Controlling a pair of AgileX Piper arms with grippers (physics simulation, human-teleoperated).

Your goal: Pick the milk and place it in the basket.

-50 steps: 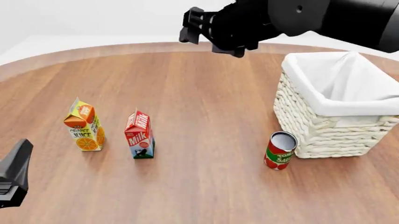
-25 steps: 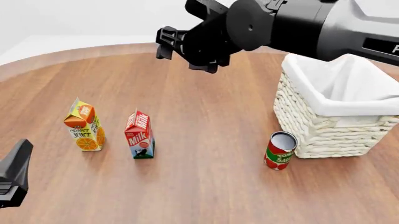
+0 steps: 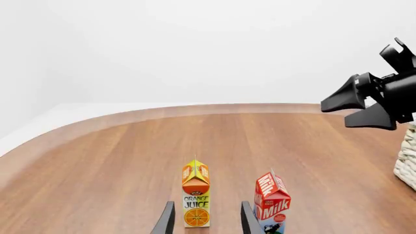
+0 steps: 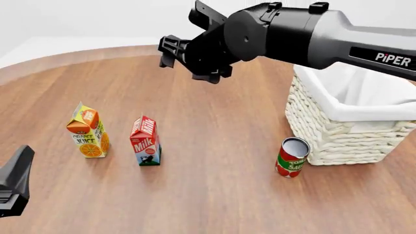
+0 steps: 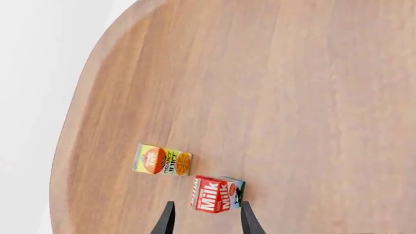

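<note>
The milk [image 4: 145, 141] stands upright on the wooden table, left of centre, red top and white-blue base; it also shows as the milk [image 3: 272, 202] and the milk [image 5: 217, 194]. The basket [image 4: 338, 131], cream wicker with a white liner, sits at the right. My right gripper [image 4: 170, 51] hangs high over the far middle of the table, open and empty, well above the milk and beyond it. In the right wrist view its fingertips [image 5: 167, 220] frame the milk from above. My left gripper [image 4: 23, 163] rests low at the near left, open, with the juice carton well ahead of its fingers [image 3: 249, 222].
An orange juice carton [image 4: 87, 137] stands just left of the milk. A tomato can [image 4: 292, 157] stands at the basket's near-left corner. The table's curved far edge [image 4: 97, 52] runs behind the right arm [image 4: 312, 36].
The right arm has swung left and lower, carrying its gripper from the far centre toward the milk's side of the table. The left gripper and all objects have stayed put.
</note>
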